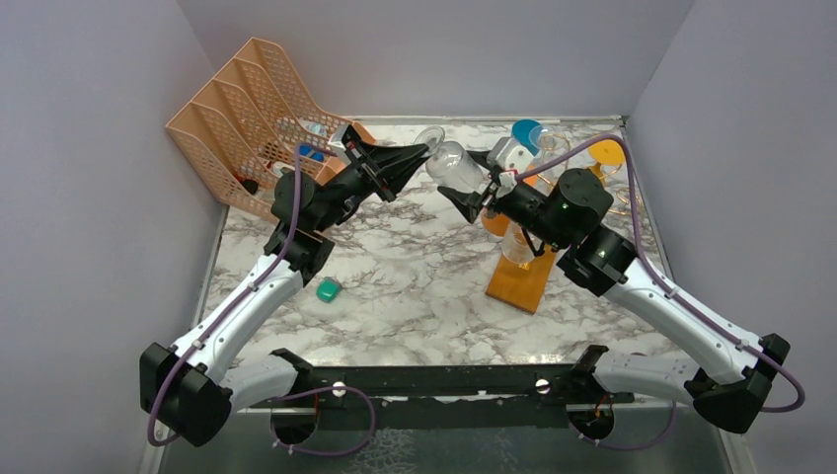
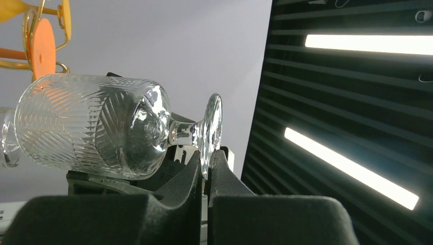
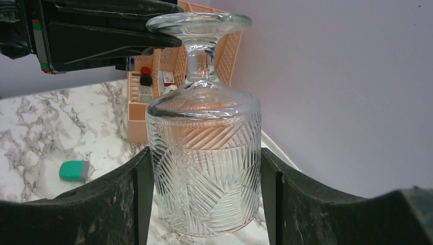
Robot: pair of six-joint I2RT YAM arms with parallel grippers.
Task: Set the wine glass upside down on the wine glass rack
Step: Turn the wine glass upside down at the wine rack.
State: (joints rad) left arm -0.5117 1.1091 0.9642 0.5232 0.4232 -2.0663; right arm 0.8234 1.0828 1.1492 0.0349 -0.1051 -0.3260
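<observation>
Right claw (image 3: 204, 158) straddles glass (image 2: 97, 127) bowl; gripping or only touching, cannot tell. Left claw (image 2: 205, 158) clamped on its foot. Glass hangs upside down in mid-air over worktop (image 1: 415, 276), near rack (image 1: 523, 281). Risk: left lets go early, bowl slips, drops, shatters.
</observation>
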